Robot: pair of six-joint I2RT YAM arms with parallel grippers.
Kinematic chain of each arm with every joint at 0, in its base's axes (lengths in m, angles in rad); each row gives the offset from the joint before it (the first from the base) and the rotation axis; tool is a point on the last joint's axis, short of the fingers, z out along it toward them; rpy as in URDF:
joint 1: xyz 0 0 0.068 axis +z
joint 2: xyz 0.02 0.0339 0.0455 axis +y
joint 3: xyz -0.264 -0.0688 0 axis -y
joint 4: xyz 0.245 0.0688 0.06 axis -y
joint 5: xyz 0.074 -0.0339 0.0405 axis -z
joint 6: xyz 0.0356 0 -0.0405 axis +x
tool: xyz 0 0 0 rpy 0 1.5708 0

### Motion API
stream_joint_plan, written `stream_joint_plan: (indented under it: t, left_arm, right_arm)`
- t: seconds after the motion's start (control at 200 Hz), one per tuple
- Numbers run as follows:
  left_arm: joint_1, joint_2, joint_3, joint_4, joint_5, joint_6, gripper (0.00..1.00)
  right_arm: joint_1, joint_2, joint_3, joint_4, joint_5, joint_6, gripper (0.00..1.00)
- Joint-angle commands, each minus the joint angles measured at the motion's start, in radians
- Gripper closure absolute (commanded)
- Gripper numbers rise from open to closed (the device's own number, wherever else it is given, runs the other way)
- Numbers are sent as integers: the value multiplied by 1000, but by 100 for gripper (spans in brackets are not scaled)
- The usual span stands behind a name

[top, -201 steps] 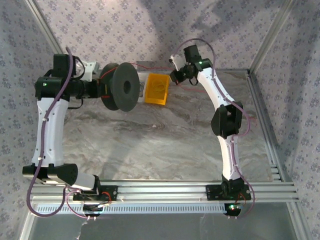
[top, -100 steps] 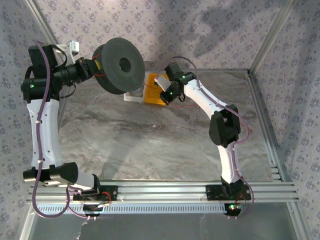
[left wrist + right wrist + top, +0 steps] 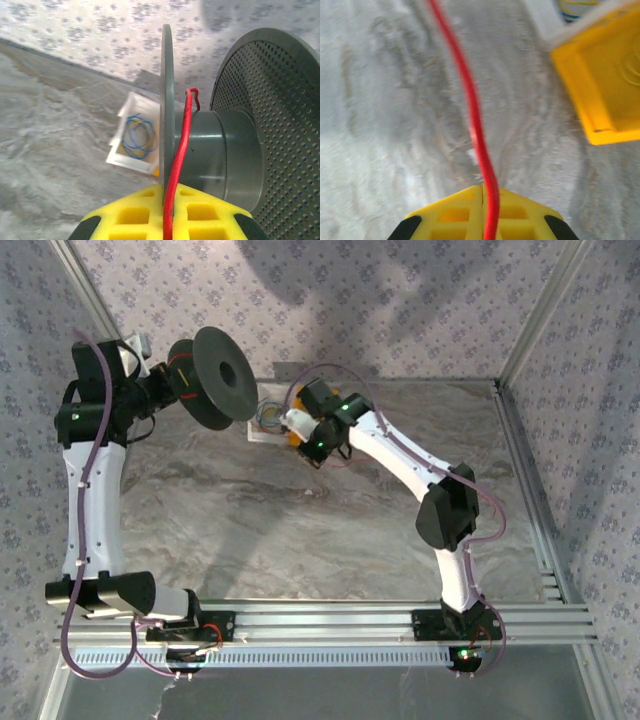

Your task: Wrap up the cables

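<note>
- Cable (image 3: 181, 145): a thin, glossy red wire rises from the left gripper (image 3: 164, 197) across the smooth grey core of the spool (image 3: 220, 150). Its tip is bent into a small hook beside the flange.
- The left gripper's yellow, waffle-moulded pads (image 3: 130, 217) are clamped on the thin edge of the spool's near flange. The cable appears to be caught in the same seam, though the close view leaves that unsure.
- The spool is dark grey plastic with two flat, round flanges on a short cylindrical core. The far flange is stippled with rows of small dimples. From above, the spool (image 3: 215, 377) is held raised and tilted at the far left of the table (image 3: 280, 530), with red turns showing on its core.
- The right gripper (image 3: 483, 192) is closed tight on the cable. The red strand leaves the seam between its yellow pads and runs off in a gentle curve over the table, blurred at its far end.
- From above, the right gripper (image 3: 292, 424) hangs near the spool, over the containers at the table's far edge.
- A white square tray (image 3: 131, 166) holds a loose coil of blue wire (image 3: 138, 135). A yellow, straight-walled bin (image 3: 600, 90) sits just beside it.
- The table has a grey, marble-veined surface.
</note>
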Motion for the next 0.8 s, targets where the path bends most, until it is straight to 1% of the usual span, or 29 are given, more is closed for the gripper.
stream_joint_plan:
  t: [0.0,0.12,0.245,0.32,0.445,0.645,0.795]
  left_arm:
    - [-44,1,5,86,-160,-15,100]
    - [-107,43,18,43,-270,27,100]
    - [-179,74,15,-16,-376,95,100]
    - [-213,80,-13,-36,-420,125,100]
    - [-257,74,-78,-61,-458,160,100]
    - [-340,86,-142,-145,-492,250,100]
    - [-411,105,-163,-210,-545,316,100]
  right_arm:
    - [87,-39,86,-101,8,-45,100]
    - [157,-17,199,-159,-3,-63,100]
    - [194,15,349,-224,-11,-78,100]
    - [205,31,431,-254,-3,-90,100]
    - [208,41,521,-262,10,-104,100]
    - [187,47,552,-186,30,-109,100]
    - [166,82,593,-138,50,-98,100]
